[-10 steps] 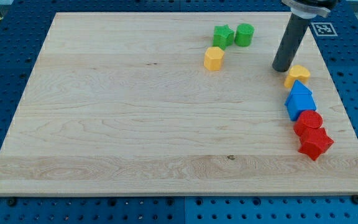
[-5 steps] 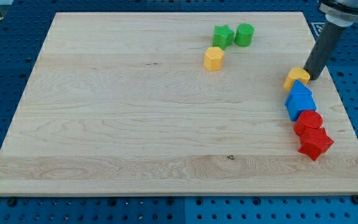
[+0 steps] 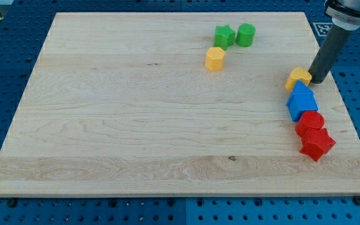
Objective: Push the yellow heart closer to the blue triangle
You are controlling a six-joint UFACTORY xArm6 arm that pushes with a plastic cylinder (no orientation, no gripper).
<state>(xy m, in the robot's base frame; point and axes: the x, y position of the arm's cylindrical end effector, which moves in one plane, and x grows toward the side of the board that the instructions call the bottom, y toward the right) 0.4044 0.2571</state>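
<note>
The yellow heart (image 3: 299, 77) lies near the wooden board's (image 3: 136, 112) right edge in the view, in the upper half. It touches the top of the blue triangle (image 3: 301, 100), which sits directly below it in the view. My tip (image 3: 318, 81) rests just beside the heart on its right, at or very near contact. The rod has no fingers: it ends in a plain tip and holds nothing. Below the blue triangle, a blue cube, a red cylinder (image 3: 310, 123) and a red star (image 3: 317, 144) continue the column toward the view's bottom, each touching the one above. Well apart, toward the view's top centre, a yellow hexagon (image 3: 215, 59) stands alone, with a green star (image 3: 224, 36) and a green cylinder (image 3: 245, 34) side by side just above it.
</note>
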